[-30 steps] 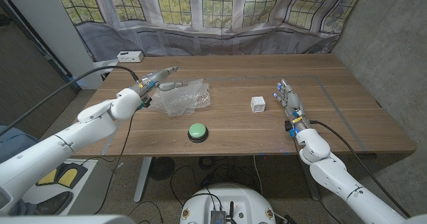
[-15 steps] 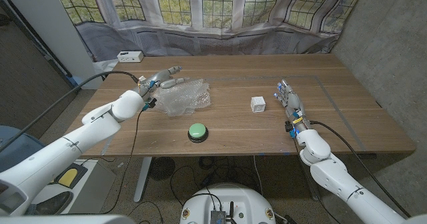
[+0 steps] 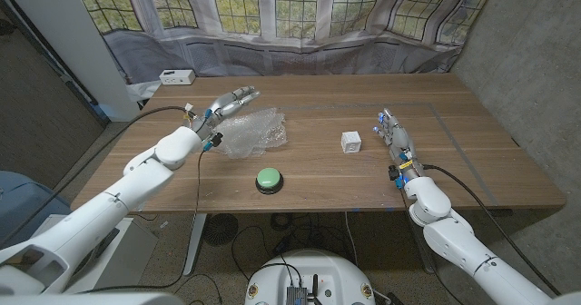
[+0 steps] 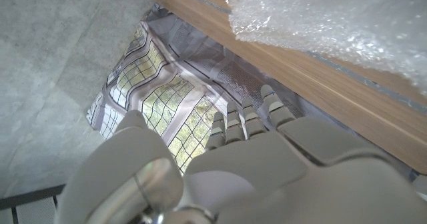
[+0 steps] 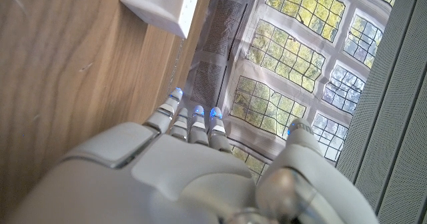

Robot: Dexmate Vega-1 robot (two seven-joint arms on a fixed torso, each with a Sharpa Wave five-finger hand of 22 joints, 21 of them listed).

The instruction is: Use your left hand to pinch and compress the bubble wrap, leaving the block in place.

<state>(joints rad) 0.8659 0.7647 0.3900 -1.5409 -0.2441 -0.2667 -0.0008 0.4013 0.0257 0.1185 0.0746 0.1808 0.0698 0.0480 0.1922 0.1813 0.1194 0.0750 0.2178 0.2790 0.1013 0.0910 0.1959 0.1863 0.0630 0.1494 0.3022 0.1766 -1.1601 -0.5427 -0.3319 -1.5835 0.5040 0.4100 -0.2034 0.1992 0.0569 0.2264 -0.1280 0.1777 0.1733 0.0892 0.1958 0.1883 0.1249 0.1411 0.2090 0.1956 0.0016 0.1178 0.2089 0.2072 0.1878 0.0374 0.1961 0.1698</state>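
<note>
Left hand (image 3: 227,103) is up over the back-left edge of the bubble wrap (image 3: 251,132), fingers spread, holding nothing as far as I can tell. Block (image 3: 351,142) sits on the table (image 3: 309,173) well right of the wrap, just beside the right hand (image 3: 390,132), which stands with fingers straight and empty.

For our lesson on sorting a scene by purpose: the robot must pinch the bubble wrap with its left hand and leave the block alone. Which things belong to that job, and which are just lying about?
Belong to the job:
bubble wrap
left hand, open above the wrap's far left edge
block, to stay put

Lying about:
green button
white box at the table's far left corner
right hand, idle beside the block
</note>
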